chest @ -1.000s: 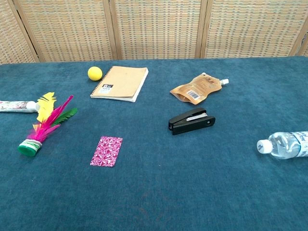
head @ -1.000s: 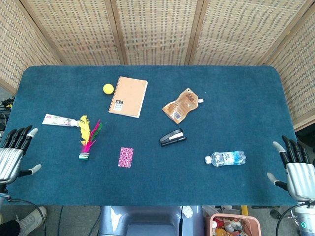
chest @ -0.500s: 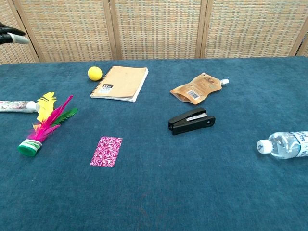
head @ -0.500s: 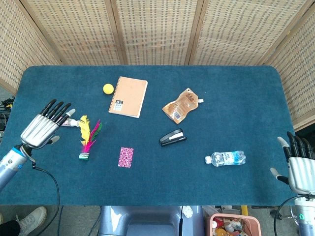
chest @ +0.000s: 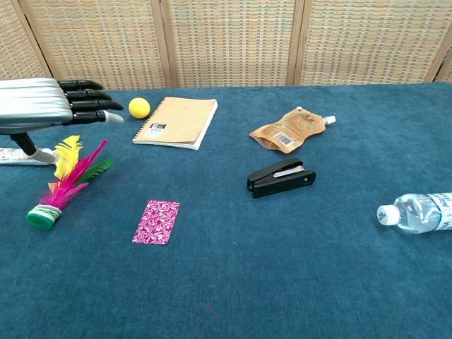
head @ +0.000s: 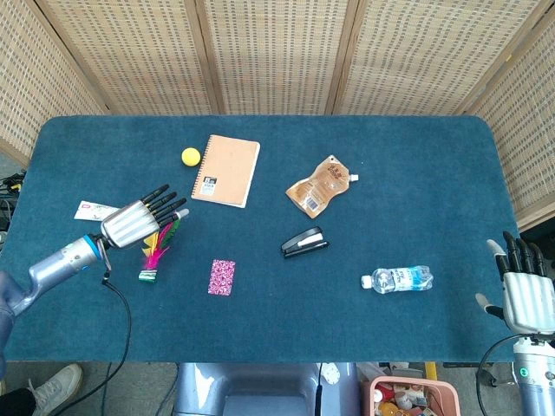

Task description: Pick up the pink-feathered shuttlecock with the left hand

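The shuttlecock lies on the blue table with pink, yellow and green feathers and a green base toward the front. My left hand hovers over its feather end, fingers straight and apart, holding nothing. At the table's front right corner, my right hand is open and off the edge; the chest view does not show it.
A white tube lies left of the feathers. A yellow ball, a tan notebook, a brown pouch, a black stapler, a pink patterned card and a water bottle are spread over the table.
My left hand has swung from the table's left edge rightward over the shuttlecock's feathers. The right hand has slid slightly back. No object has moved.
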{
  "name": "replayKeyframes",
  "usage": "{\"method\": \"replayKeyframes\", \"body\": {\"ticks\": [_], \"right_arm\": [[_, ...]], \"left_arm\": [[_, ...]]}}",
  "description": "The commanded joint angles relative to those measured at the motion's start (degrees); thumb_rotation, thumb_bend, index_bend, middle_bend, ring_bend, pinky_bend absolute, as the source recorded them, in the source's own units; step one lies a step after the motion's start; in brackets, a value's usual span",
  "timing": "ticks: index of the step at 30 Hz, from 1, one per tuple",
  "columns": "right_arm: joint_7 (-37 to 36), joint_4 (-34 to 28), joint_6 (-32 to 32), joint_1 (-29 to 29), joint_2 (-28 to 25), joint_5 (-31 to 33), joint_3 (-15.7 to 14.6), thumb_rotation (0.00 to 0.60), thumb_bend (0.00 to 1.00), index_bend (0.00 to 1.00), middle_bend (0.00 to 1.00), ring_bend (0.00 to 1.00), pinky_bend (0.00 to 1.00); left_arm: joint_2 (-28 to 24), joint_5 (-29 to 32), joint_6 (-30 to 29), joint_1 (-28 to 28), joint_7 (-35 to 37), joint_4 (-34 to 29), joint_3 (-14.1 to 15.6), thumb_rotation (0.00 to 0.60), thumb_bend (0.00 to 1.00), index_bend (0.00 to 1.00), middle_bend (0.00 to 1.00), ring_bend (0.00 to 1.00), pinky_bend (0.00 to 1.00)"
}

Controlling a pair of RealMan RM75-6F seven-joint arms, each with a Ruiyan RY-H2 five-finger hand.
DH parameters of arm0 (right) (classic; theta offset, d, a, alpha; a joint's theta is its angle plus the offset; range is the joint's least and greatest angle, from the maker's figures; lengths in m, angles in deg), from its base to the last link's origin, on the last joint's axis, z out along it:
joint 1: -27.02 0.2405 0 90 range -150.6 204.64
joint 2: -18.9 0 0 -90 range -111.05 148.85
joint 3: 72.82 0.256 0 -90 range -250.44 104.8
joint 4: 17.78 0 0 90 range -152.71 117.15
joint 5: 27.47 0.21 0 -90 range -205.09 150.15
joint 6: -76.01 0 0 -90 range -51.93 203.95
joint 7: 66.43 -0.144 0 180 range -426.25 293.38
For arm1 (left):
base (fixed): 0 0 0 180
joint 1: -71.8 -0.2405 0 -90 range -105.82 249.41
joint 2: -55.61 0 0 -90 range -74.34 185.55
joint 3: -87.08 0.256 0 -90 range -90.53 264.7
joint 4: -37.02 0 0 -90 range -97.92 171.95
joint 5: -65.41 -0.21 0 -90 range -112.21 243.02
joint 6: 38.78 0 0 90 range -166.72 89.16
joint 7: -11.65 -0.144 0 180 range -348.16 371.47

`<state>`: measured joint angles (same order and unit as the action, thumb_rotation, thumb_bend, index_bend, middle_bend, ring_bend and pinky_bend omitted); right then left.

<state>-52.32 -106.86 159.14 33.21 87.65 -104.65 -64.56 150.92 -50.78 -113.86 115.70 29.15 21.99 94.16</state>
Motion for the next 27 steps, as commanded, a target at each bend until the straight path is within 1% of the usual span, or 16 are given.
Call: {"method": "replayKeyframes", "body": {"ticks": [1, 5, 11, 15, 17, 20, 22, 27], "right_arm": [[0.2, 0.3, -0.4, 0.2, 0.3, 0.6, 0.1, 0.600, 0.00, 0.00, 0.00, 0.00, 0.00], [0.4, 0.8, -0.9, 0.4, 0.5, 1.4, 0.3, 0.600, 0.00, 0.00, 0.00, 0.00, 0.00], [0.3, 1.3, -1.1, 0.5, 0.7, 2.3, 0.6, 0.600, 0.00, 0.00, 0.00, 0.00, 0.00], [0.0, 1.6, -1.4, 0.5, 0.7, 2.8, 0.8, 0.600, 0.00, 0.00, 0.00, 0.00, 0.00], [-0.3, 1.8, -1.6, 0.6, 0.7, 3.2, 1.0, 0.600, 0.00, 0.00, 0.00, 0.00, 0.00], [-0.3, 2.0, -1.8, 0.7, 0.7, 3.4, 0.9, 0.600, 0.00, 0.00, 0.00, 0.00, 0.00], [-0.3, 2.1, -1.9, 0.8, 0.8, 3.4, 0.9, 0.600, 0.00, 0.00, 0.00, 0.00, 0.00], [-0.3, 2.2, -2.1, 0.9, 0.9, 3.5, 0.9, 0.600, 0.00, 0.00, 0.00, 0.00, 0.00]], "left_arm": [[2.4, -0.1, 0.5, 1.4, 1.2, 2.4, 1.8, 0.600, 0.10, 0.07, 0.00, 0.00, 0.00], [3.9, 0.0, 1.7, 2.4, 1.0, 4.0, 3.4, 0.600, 0.12, 0.13, 0.00, 0.00, 0.00], [4.5, 0.3, 3.3, 3.3, 0.7, 5.3, 4.9, 0.600, 0.13, 0.17, 0.00, 0.00, 0.00], [4.5, 0.6, 5.6, 3.6, 0.5, 6.3, 6.2, 0.600, 0.14, 0.21, 0.00, 0.00, 0.00], [5.2, 0.9, 7.5, 3.6, 0.2, 6.6, 6.8, 0.600, 0.15, 0.24, 0.00, 0.00, 0.00], [5.6, 1.5, 8.0, 3.6, 0.3, 6.8, 7.1, 0.600, 0.19, 0.33, 0.00, 0.00, 0.00], [5.7, 1.9, 8.0, 3.6, 0.4, 6.9, 7.3, 0.600, 0.25, 0.39, 0.00, 0.00, 0.00], [5.6, 2.8, 7.4, 3.6, 0.8, 7.0, 7.7, 0.600, 0.35, 0.46, 0.00, 0.00, 0.00]]}}
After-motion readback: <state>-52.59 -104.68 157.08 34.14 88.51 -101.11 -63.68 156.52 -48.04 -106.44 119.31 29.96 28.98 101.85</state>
